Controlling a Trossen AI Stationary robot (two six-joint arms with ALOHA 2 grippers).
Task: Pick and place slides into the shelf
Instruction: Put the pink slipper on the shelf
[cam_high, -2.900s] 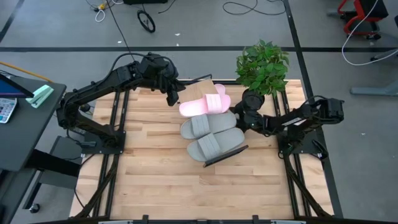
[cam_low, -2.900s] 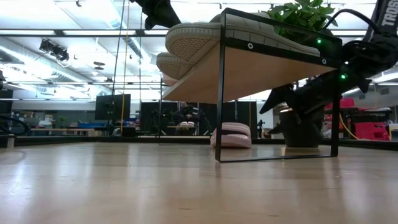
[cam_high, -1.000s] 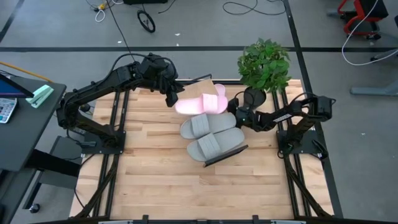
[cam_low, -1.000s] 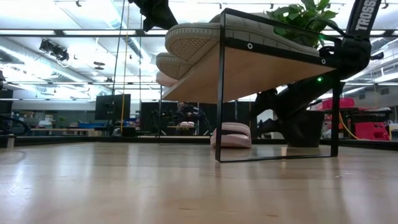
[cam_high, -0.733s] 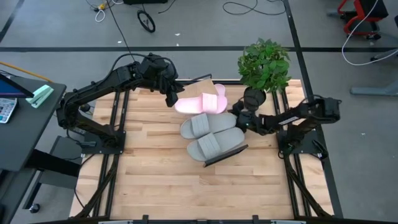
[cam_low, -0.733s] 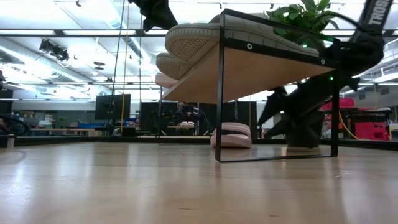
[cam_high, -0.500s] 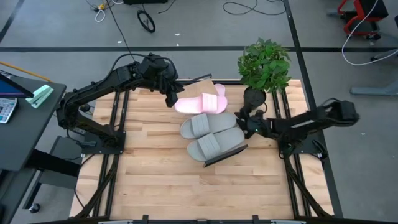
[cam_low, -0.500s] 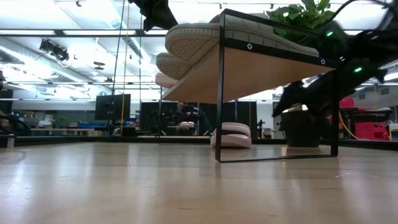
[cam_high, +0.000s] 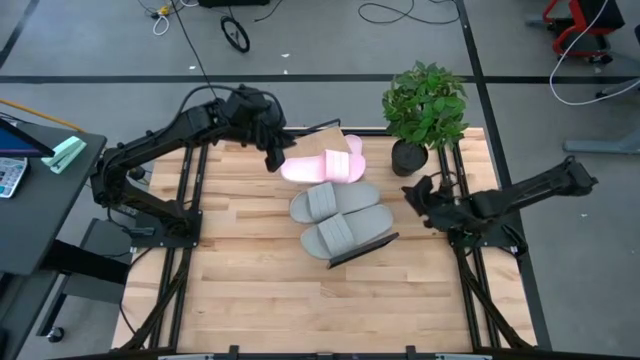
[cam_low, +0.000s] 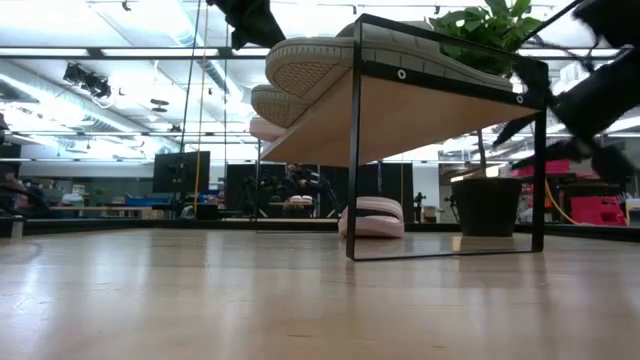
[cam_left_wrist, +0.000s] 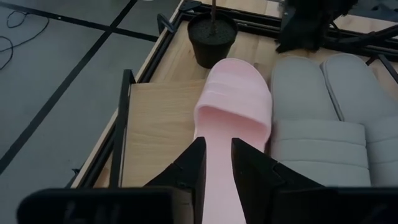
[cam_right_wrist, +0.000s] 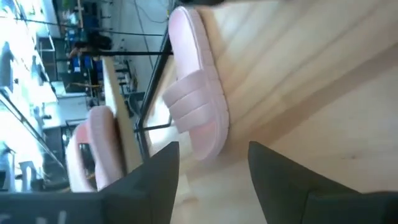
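The shelf (cam_high: 322, 134) is a raised wood board on a black frame (cam_low: 353, 150). Two grey slides (cam_high: 335, 201) (cam_high: 348, 232) lie side by side on it. My left gripper (cam_high: 278, 162) is at the shelf's left side, part open above one pink slide (cam_high: 322, 168) that lies beside the grey ones (cam_left_wrist: 311, 93). The other pink slide (cam_low: 372, 217) (cam_right_wrist: 196, 93) rests sole down on the tabletop under the shelf. My right gripper (cam_high: 412, 190) hangs open to the right of the shelf, off that slide. My left gripper hovers over the pink slide's heel end (cam_left_wrist: 217, 171) with nothing between its two fingers (cam_left_wrist: 191, 163), coming level from the table's left and lying along the slide. The strap end (cam_left_wrist: 235, 93) points away from the gripper, over the shelf board. Whether the sole rests on the board, I cannot tell.
A potted plant (cam_high: 423, 105) stands at the table's far right, its dark pot (cam_low: 488, 205) just behind the shelf's right end. The plank tabletop (cam_high: 270, 290) in front of the shelf is bare. Black arm frames run along both table sides.
My right arm has drawn back from under the shelf toward the table's right edge and risen off the tabletop, away from the pink slide lying there. That slide stays where it was. My left gripper has kept still, but the pink slide below it has shifted a little to the left.
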